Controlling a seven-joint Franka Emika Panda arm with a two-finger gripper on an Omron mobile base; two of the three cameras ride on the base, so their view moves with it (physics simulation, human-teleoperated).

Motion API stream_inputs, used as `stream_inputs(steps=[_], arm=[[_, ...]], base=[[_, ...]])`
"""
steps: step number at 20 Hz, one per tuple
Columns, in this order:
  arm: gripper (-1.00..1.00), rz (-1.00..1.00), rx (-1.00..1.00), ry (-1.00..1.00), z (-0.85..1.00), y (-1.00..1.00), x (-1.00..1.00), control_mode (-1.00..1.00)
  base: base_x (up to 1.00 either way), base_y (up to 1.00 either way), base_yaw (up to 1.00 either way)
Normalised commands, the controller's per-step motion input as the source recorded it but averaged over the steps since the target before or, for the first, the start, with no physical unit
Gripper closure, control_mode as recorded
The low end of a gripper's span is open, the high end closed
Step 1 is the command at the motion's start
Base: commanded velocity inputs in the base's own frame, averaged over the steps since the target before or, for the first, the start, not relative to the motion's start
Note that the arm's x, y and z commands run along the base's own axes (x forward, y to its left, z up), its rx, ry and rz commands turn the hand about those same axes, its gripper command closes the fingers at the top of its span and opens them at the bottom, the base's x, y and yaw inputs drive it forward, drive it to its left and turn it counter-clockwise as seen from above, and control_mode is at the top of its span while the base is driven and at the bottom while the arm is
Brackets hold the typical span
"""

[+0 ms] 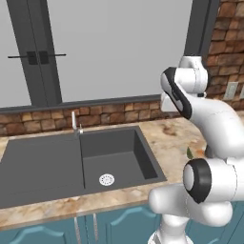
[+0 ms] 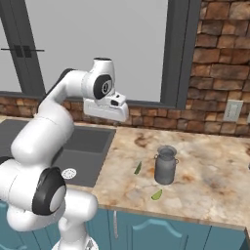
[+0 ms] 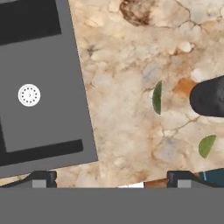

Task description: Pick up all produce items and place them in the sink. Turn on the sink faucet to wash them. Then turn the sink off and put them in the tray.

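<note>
Two small green produce items lie on the stone counter right of the sink: a darker sliver (image 3: 157, 97) (image 2: 138, 168) (image 1: 189, 152) and a lighter one (image 3: 207, 145) (image 2: 156, 195) nearer the front edge. The dark grey sink (image 1: 57, 162) (image 2: 85, 141) (image 3: 39, 57) has a white drain (image 1: 106, 179) (image 2: 69, 173) (image 3: 29, 95) in its basin. The slim silver sink faucet (image 1: 75, 125) stands at its back rim. My gripper (image 3: 112, 181) hovers high over the counter by the sink's right edge, open, its tips wide apart with nothing between them. The tray is out of view.
A grey metal jug (image 2: 165, 165) (image 3: 210, 97) stands on the counter beside the two green pieces. A brick wall with an outlet (image 2: 233, 110) runs behind. Blue cabinet fronts (image 2: 161, 229) lie below the counter's front edge.
</note>
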Motion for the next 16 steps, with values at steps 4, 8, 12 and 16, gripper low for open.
stream_inputs(steps=[4, 8, 12, 16], arm=[[-1.00, -0.09, 0.00, 0.04, -0.43, -0.46, 0.00, -1.00], [-1.00, -0.05, 0.00, 0.00, -0.46, -0.23, 0.00, -1.00], [-1.00, -0.06, 0.00, 0.00, -0.47, -0.05, 0.00, -1.00], [-1.00, -0.08, -0.01, 0.00, -0.50, 0.00, 0.00, -1.00]], base=[[0.00, 0.00, 0.00], [0.00, 0.00, 0.00], [0.00, 0.00, 0.00], [0.00, 0.00, 0.00]])
